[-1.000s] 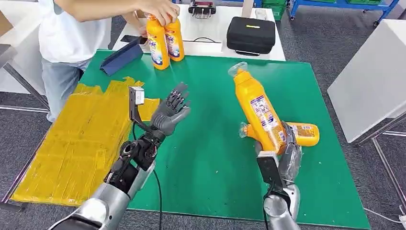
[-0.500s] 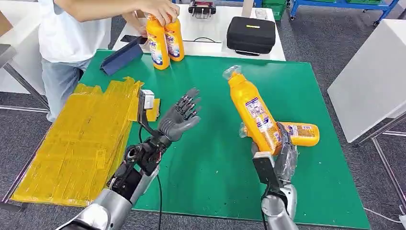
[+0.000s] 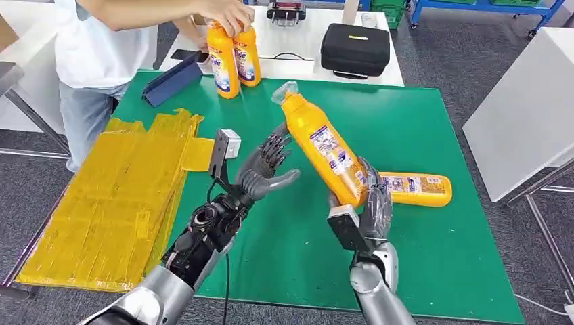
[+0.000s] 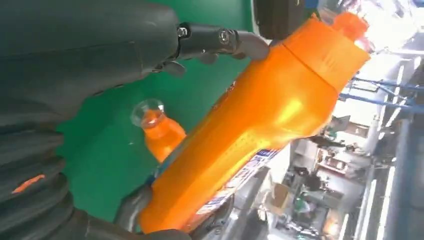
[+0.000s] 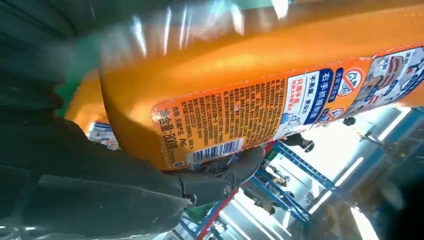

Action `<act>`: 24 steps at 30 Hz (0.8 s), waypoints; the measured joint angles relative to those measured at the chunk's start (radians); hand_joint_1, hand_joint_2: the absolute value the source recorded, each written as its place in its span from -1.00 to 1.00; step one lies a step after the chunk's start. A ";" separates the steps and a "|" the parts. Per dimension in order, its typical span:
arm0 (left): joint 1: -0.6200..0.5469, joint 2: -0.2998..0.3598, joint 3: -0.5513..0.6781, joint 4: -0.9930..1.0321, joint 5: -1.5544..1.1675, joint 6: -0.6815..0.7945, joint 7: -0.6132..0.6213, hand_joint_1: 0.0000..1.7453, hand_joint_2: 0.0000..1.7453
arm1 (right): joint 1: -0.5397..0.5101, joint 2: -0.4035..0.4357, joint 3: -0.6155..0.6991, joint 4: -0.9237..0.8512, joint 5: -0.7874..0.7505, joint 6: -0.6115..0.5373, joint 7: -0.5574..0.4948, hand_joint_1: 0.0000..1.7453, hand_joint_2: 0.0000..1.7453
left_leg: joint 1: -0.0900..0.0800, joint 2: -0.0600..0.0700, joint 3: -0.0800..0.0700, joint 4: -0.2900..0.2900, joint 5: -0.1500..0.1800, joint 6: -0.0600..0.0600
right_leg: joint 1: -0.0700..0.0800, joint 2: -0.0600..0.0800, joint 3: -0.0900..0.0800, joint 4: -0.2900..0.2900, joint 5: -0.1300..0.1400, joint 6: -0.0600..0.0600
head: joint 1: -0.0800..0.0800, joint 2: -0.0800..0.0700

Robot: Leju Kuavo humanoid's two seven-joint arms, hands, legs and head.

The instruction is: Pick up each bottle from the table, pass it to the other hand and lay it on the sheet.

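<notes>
Head view: the right hand (image 3: 369,206) grips an orange bottle (image 3: 323,152) by its lower body, cap tilted toward 11 o'clock. Since half a second ago it has swung the bottle leftward, so the cap now sits near the middle of the green worktop (image 3: 433,135) instead of toward its right half. The left hand (image 3: 265,169) has also moved right and slightly nearer me; its fingers are spread and hold nothing, and they now lie just beside the bottle's body. Whether they touch it I cannot tell here; in the left wrist view a dark finger (image 4: 220,40) lies against the bottle's (image 4: 250,130) shoulder.

A second bottle (image 3: 413,188) lies flat on the worktop at 3 o'clock of the right hand, partly hidden behind the held one, unmoved. The yellow sheet (image 3: 108,196) covers the worktop's left edge, at 9 o'clock of the left hand. At 12 o'clock, on the far edge, a person's hand (image 3: 223,12) rests on top of two upright bottles (image 3: 233,57), as before. A blue folder (image 3: 172,80) lies beside them, and a black case (image 3: 355,49) sits on the white table beyond.
</notes>
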 measured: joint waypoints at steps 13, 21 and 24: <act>-0.004 0.000 0.003 0.010 0.001 -0.005 0.000 -1.00 1.00 | -0.007 0.010 0.045 -0.003 0.032 0.011 0.040 1.00 1.00 | 0.000 0.000 0.000 0.000 0.000 0.000 | 0.000 0.000 0.000 0.000 0.000 0.000 | 0.000 0.000; -0.008 -0.008 -0.005 0.026 0.003 -0.026 0.016 -1.00 1.00 | -0.017 0.016 0.091 -0.006 0.045 0.024 0.038 1.00 1.00 | 0.000 0.000 0.000 0.000 0.000 0.000 | 0.000 0.000 -0.001 0.000 0.000 0.000 | 0.000 0.000; -0.011 -0.013 -0.007 0.032 0.011 -0.028 0.024 -1.00 1.00 | -0.018 0.016 0.098 -0.007 0.046 0.023 0.038 1.00 1.00 | 0.000 0.001 0.000 0.000 0.000 0.000 | 0.000 0.001 -0.001 0.000 0.000 0.000 | 0.000 0.000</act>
